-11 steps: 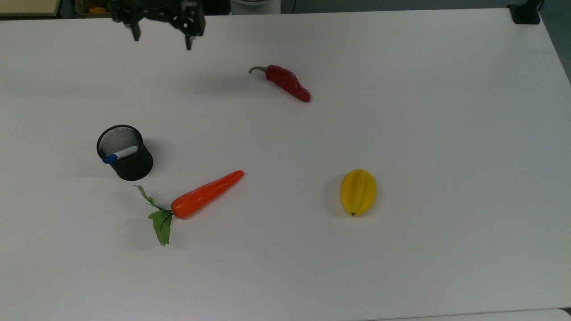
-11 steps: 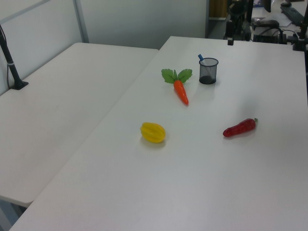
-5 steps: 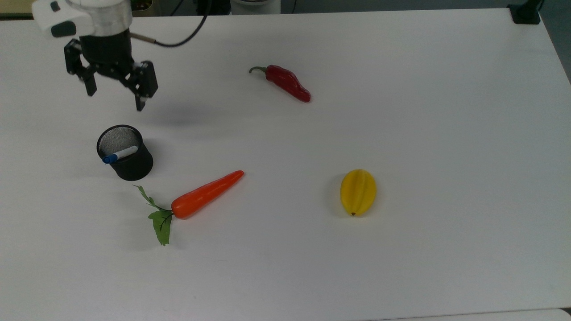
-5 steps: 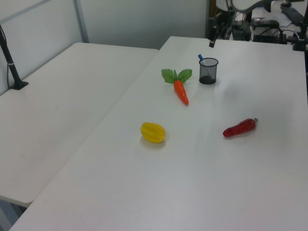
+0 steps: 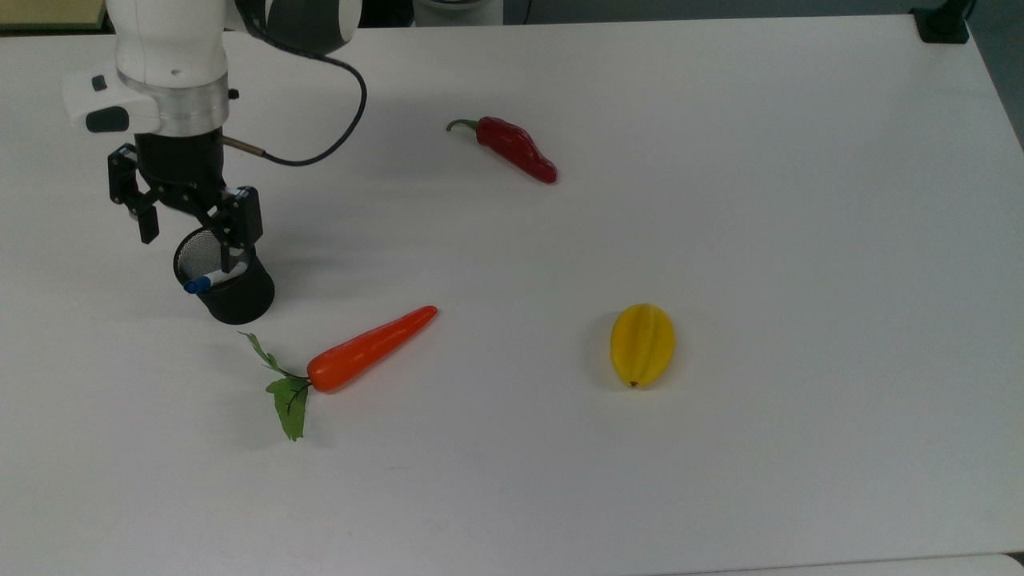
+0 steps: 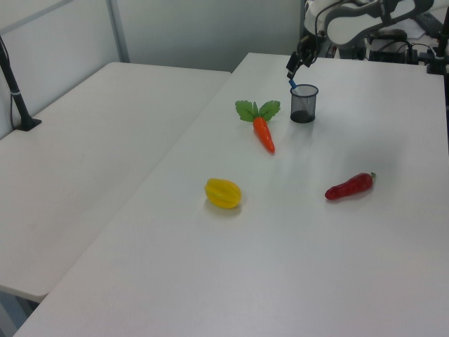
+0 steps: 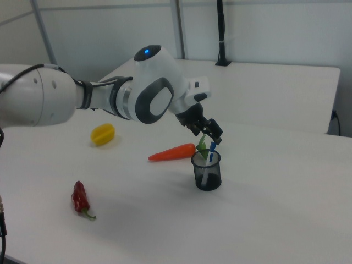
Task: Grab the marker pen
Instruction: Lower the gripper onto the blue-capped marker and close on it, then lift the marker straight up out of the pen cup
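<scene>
Top view, from near to far: a smooth orange carrot (image 5: pixel 371 349) with green leaves lies on the white bench (image 5: pixel 720 200). A bumpy yellow fruit (image 5: pixel 642 344) lies well apart on the top view's right. Just past the carrot stands a round black mesh cup (image 5: pixel 232 288). The marker pen (image 5: pixel 212 278) leans inside it, blue cap up. The gripper (image 5: pixel 188 248) hangs over the cup, its fingers (image 5: pixel 148 226) spread wide, holding nothing. Farthest lies a shiny red chili (image 5: pixel 516 150).

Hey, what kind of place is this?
Probably a robotics lab or office: a robot arm works over a plain white table laid with a toy carrot and a mesh pen cup.
</scene>
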{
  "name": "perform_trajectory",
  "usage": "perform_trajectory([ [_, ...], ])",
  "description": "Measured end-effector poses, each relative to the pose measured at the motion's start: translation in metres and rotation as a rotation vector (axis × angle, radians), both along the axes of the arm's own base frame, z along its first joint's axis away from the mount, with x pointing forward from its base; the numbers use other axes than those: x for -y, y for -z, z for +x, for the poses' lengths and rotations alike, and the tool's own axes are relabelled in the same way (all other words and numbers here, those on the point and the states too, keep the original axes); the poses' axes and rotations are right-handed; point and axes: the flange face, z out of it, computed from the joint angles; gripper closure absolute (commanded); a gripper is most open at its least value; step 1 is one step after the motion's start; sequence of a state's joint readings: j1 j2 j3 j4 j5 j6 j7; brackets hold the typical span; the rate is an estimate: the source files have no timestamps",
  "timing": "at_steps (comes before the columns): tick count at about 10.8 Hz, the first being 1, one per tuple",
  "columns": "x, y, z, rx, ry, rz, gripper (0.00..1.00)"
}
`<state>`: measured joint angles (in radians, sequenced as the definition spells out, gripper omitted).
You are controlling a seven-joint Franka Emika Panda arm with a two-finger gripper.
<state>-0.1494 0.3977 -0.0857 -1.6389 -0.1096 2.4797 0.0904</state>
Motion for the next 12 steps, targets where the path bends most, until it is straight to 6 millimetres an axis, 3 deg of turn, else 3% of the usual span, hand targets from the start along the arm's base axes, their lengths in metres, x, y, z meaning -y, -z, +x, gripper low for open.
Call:
perform_trajectory([
  [4, 0.002, 0.025, 0.009, 0.034, -0.008, -0.007, 0.52],
  [9, 0.003, 0.037, 0.013, 0.035, -0.011, -0.008, 0.79],
  [12, 0.003, 0.036, 0.013, 0.037, -0.010, -0.009, 0.87],
])
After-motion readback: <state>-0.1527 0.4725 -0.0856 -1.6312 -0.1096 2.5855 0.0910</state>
